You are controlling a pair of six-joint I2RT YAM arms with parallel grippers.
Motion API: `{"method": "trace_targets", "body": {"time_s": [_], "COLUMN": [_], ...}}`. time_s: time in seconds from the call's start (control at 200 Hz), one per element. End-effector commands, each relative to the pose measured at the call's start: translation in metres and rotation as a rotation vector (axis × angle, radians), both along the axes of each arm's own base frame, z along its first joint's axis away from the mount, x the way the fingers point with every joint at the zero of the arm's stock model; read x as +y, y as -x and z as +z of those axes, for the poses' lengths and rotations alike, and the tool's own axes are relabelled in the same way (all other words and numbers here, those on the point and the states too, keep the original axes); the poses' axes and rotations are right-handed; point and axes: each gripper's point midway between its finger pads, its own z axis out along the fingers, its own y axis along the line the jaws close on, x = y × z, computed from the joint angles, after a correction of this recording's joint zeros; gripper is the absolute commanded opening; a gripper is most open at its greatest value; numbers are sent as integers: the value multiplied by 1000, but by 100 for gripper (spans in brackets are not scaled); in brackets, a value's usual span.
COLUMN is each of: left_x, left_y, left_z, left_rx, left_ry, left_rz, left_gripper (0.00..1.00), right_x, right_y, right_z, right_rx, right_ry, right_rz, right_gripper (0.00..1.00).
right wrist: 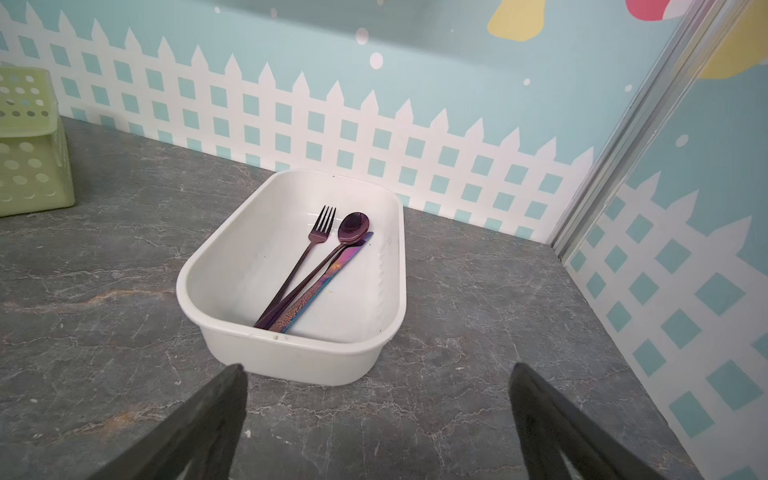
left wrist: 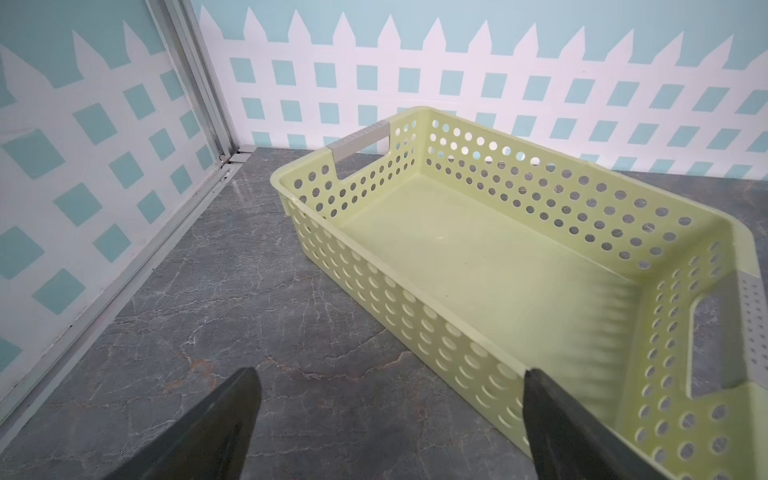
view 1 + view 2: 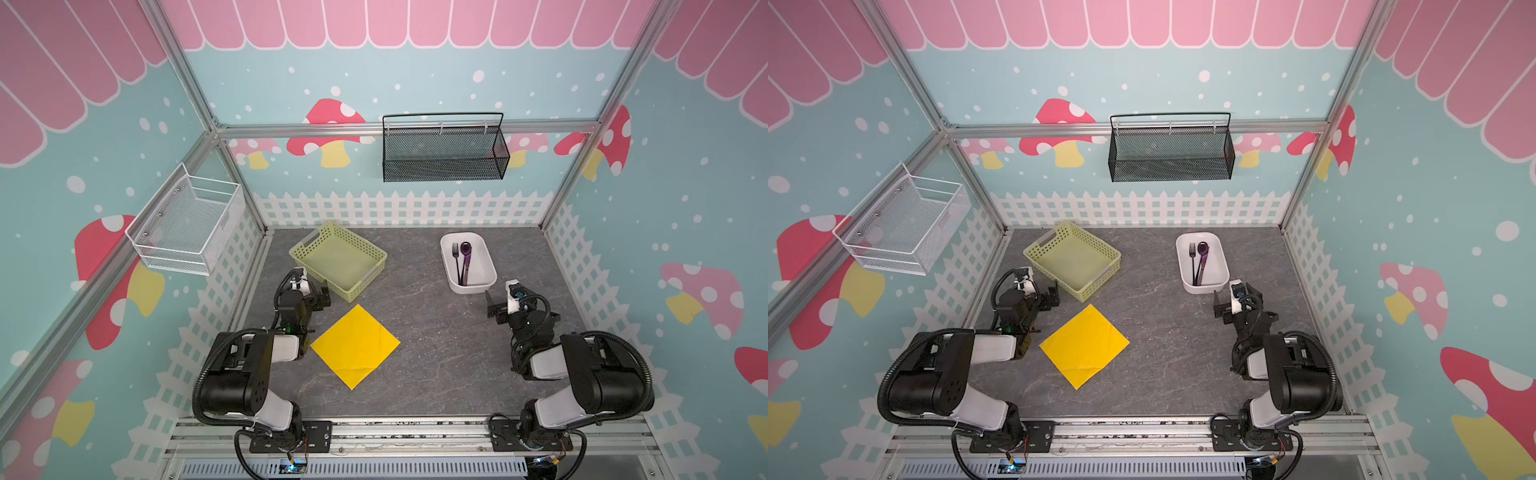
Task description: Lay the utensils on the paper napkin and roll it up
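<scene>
While my left fingers (image 2: 224,415) and right fingers (image 1: 216,415) stand apart and empty, the utensils (image 1: 316,270) lie bunched in the tub (image 1: 291,361). They look slim, stiff and slick, so I'd pinch one crosswise at the middle. The napkin (image 3: 355,345) lies flat on the tabletop (image 3: 436,353) and looks flimsy.

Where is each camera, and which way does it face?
Top view: high above the arm bases, looking down; both arms, left gripper, right gripper.
Top view: alongside, same heading; both arms, paper napkin between.
Left wrist: on the left arm, facing the green basket; open fingers show.
Right wrist: on the right arm, facing the utensils in the white tub; open fingers show.
Shared: both wrist views show the green basket.
</scene>
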Motion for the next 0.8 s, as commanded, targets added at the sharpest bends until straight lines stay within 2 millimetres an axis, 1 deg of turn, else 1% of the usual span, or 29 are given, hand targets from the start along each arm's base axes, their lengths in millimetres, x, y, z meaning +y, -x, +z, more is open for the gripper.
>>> {"method": "trace_targets", "body": {"time_s": [0.0,0.59,0.71,0.795], "left_x": [-2,-2,-2,-2], "left_y": [-1,-1,-1,-1], "left_z": [2,2,2,2], "left_rx": [-12,-12,-11,-11], "left_ry": [6,6,6,5], "left_rz": [-7,-7,-7,-5], "left_gripper": [99,99,100,99], "right_x": [1,0,-4,-13], "right_y": [2,2,0,-5], "right_z": [5,5,3,2], "right_rx": [-28,-27,-18,0], "right_ry": [18,16,9,-10], "right_rz": [5,2,-21,-78], "right_gripper": [99,99,99,99]}}
